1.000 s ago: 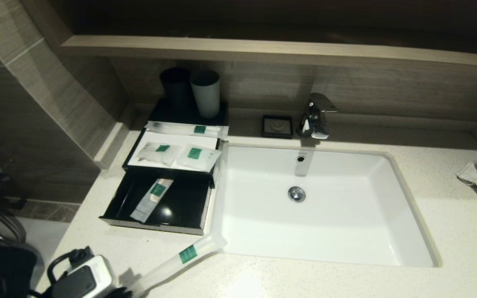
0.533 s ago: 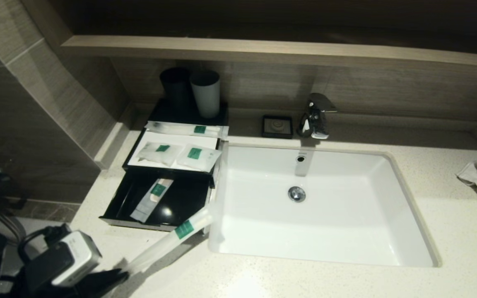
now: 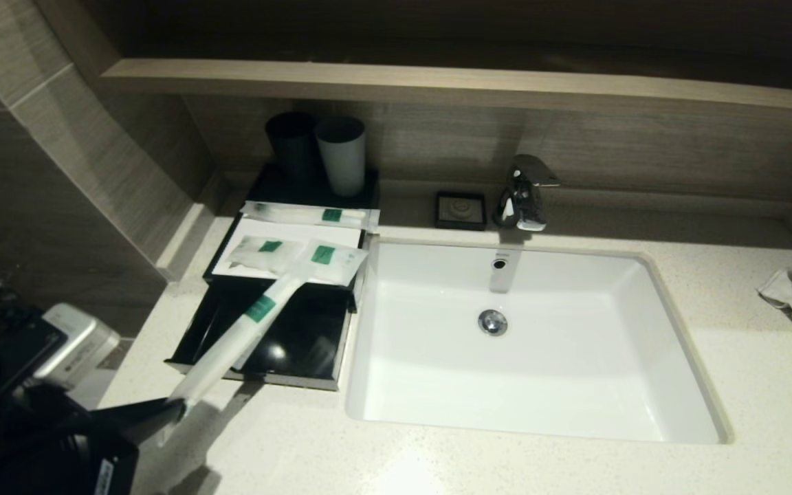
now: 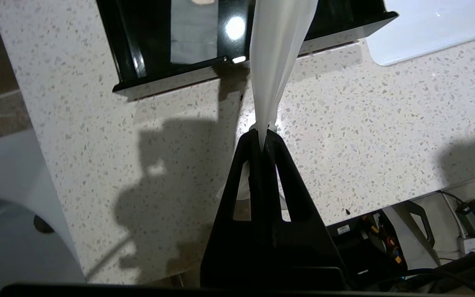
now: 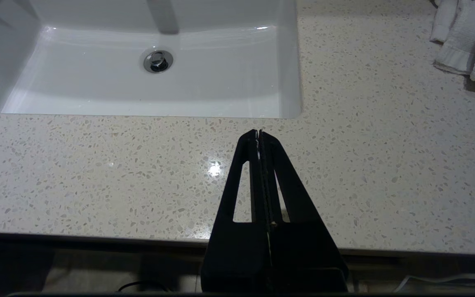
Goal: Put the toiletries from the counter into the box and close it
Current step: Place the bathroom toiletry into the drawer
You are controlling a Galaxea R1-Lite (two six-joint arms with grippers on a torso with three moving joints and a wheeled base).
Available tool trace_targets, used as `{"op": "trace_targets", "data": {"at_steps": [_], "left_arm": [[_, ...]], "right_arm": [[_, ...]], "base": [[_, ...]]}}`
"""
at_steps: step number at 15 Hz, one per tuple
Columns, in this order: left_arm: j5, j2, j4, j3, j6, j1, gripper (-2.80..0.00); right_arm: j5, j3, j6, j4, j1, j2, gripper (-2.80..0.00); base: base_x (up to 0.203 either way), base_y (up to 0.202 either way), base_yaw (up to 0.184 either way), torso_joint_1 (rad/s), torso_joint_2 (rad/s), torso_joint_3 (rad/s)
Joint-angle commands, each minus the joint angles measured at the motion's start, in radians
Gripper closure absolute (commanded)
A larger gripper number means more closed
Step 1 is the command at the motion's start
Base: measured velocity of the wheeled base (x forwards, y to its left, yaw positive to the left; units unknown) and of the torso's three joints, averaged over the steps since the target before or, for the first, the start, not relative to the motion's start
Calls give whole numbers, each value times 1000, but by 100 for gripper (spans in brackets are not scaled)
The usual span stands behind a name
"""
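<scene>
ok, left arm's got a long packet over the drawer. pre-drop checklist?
1. Left tool shut on the long packet, pinching its near end: ok.
2. Packet over the open drawer: ok; far tip reaches past it, over a pouch on the box top.
3. Room in drawer: ok; one slim packet lies inside.
4. Packet clear of the sink: ok.
5. Right tool shut, empty, above the counter: ok.
</scene>
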Motion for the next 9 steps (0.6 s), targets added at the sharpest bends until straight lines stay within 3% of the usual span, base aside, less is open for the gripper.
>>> {"op": "trace_targets", "data": {"at_steps": [1, 5, 9], "left_arm": [[20, -1, 72, -42, -50, 0, 0], [22, 8, 285, -184, -218, 0, 0], [57, 65, 483, -314, -313, -2, 0]], "right_arm": [[0, 0, 0, 0, 0, 2, 0], [0, 0, 0, 0, 0, 2, 0], [0, 0, 0, 0, 0, 2, 0]], "base": [[0, 0, 0, 0, 0, 0], [0, 0, 0, 0, 0, 0], [0, 0, 0, 0, 0, 0]]}}
